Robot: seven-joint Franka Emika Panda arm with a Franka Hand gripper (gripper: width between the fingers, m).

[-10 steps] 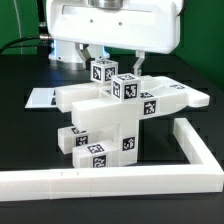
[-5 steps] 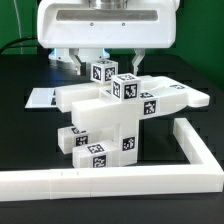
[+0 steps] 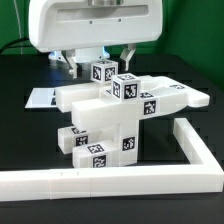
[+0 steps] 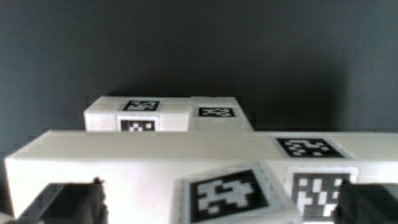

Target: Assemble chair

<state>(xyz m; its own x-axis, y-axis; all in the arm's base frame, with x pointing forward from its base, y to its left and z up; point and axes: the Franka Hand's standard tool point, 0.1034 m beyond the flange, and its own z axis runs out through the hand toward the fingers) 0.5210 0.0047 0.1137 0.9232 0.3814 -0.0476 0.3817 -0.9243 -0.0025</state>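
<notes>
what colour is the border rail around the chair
White, plain with no tags; the border rail shows best in the exterior view.

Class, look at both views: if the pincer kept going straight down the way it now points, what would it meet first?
Most likely the chair: the open pincer hangs just above its top tagged blocks. Depth is unclear, so exactly which block it meets first is uncertain.

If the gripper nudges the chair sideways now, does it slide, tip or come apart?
Probably stiff: the chair is chunky white blocks, nothing thin or floppy. Tipping seems possible: the wide slab sits high on a narrower stack. It may slide on the smooth black table, and whether the joints are locked can't be seen. The gripper hangs open above, touching nothing.
</notes>
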